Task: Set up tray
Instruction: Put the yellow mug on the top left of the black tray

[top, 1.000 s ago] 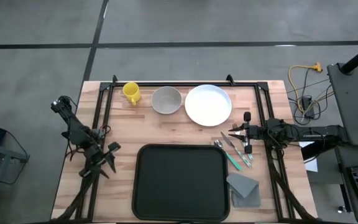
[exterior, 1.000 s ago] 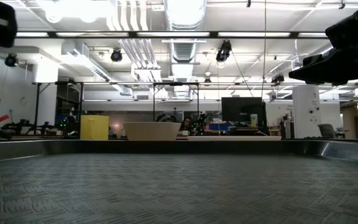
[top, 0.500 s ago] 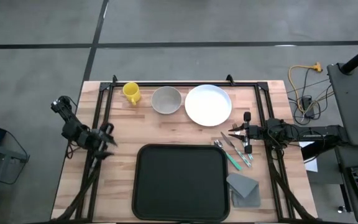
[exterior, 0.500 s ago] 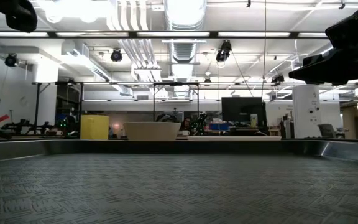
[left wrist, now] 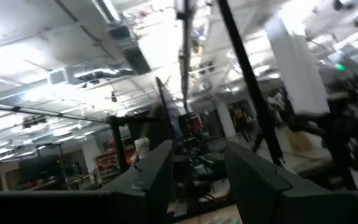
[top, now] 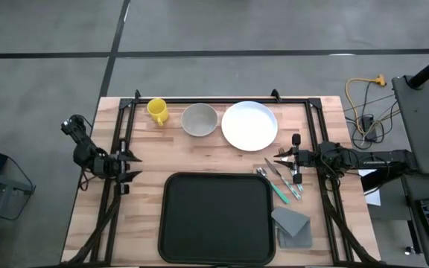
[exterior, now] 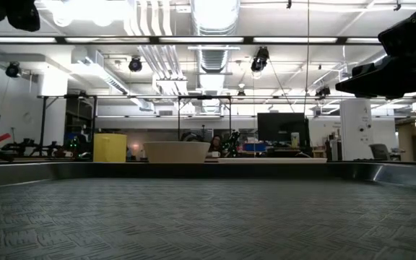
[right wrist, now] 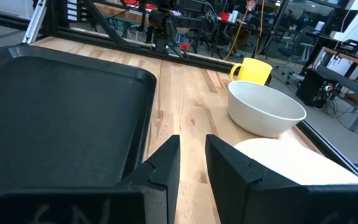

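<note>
The large flat black rectangular tray [top: 217, 217] lies at the table's near centre, nothing on it. Left gripper [top: 130, 165] hovers over the left table edge, fingers part open. Right gripper [top: 279, 155] hovers right of the tray, fingers narrow, holding nothing. Along the far edge: one yellow mug [top: 157, 110], one grey bowl [top: 199, 120], one white round plate [top: 249, 125]. One grey folded napkin [top: 292, 224] lies right.

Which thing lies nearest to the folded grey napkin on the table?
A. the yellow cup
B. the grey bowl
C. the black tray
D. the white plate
C: in the high view the napkin lies right beside the right edge of the black tray, while the cup, bowl and plate stand in a row at the far side.
</note>
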You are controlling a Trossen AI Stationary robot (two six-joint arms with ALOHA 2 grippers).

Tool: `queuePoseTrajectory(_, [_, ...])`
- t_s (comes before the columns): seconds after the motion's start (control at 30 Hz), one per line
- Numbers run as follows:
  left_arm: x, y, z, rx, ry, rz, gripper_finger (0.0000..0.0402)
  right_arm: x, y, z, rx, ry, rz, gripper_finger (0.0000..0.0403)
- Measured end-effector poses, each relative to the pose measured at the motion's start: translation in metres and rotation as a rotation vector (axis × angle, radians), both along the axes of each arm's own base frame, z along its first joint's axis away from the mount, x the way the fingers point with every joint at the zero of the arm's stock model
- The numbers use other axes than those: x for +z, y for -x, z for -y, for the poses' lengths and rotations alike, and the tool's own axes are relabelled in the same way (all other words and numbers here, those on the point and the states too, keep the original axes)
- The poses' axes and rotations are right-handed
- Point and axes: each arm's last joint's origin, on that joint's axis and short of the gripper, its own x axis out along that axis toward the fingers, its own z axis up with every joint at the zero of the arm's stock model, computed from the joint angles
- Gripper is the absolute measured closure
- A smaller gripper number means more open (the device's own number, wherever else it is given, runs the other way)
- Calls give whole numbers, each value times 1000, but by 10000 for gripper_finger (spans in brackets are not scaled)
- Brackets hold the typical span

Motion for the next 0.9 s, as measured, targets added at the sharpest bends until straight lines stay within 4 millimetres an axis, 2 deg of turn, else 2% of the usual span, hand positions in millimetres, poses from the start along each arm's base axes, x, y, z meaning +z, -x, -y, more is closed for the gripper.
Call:
queuePoseTrajectory(0.1, [15, 4, -6, 49, 85, 27, 269, 0, 0, 0, 0, 0, 0, 335])
queuePoseTrajectory(0.3, [28, 6, -15, 120, 203, 25, 269, 0, 0, 0, 0, 0, 1, 335])
queuePoseTrajectory(0.57, [52, 9, -24, 153, 225, -42, 269, 0, 0, 0, 0, 0, 1, 335])
queuePoseTrajectory(0.7, [53, 8, -26, 162, 269, -105, 269, 0, 0, 0, 0, 0, 1, 335])
queuePoseTrajectory(0.9, [46, 3, -27, 131, 278, -90, 269, 0, 0, 0, 0, 0, 1, 335])
